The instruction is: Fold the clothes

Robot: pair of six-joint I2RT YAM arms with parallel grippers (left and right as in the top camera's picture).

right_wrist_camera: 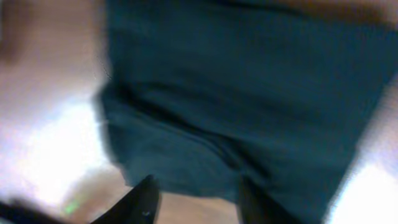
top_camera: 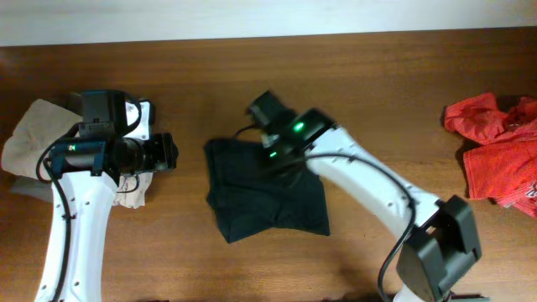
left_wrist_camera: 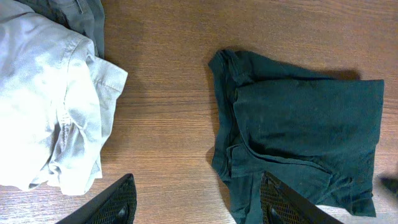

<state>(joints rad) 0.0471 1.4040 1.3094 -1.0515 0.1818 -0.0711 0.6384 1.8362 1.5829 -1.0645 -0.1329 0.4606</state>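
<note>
The clothes are a black T-shirt (top_camera: pixel 252 201), lying partly folded and flat in the middle of the wooden table. In the left wrist view the T-shirt (left_wrist_camera: pixel 298 130) fills the right half. My right gripper (top_camera: pixel 281 159) hovers over its upper edge. In the blurred right wrist view the right gripper (right_wrist_camera: pixel 199 202) has its fingers apart just off the hem of the T-shirt (right_wrist_camera: pixel 249 87), with bare wood between them. My left gripper (top_camera: pixel 168 153) stands to the left of the shirt. The left gripper (left_wrist_camera: pixel 199 202) is open and holds nothing, and its right finger (left_wrist_camera: pixel 280 202) is clear of the shirt.
A beige garment (top_camera: pixel 33 134) lies bunched under the left arm and shows large in the left wrist view (left_wrist_camera: pixel 50 106), with a grey garment (left_wrist_camera: pixel 74 12) behind it. A red garment (top_camera: pixel 495 147) lies at the table's right edge. The right arm's base (top_camera: pixel 436 243) stands at the front right.
</note>
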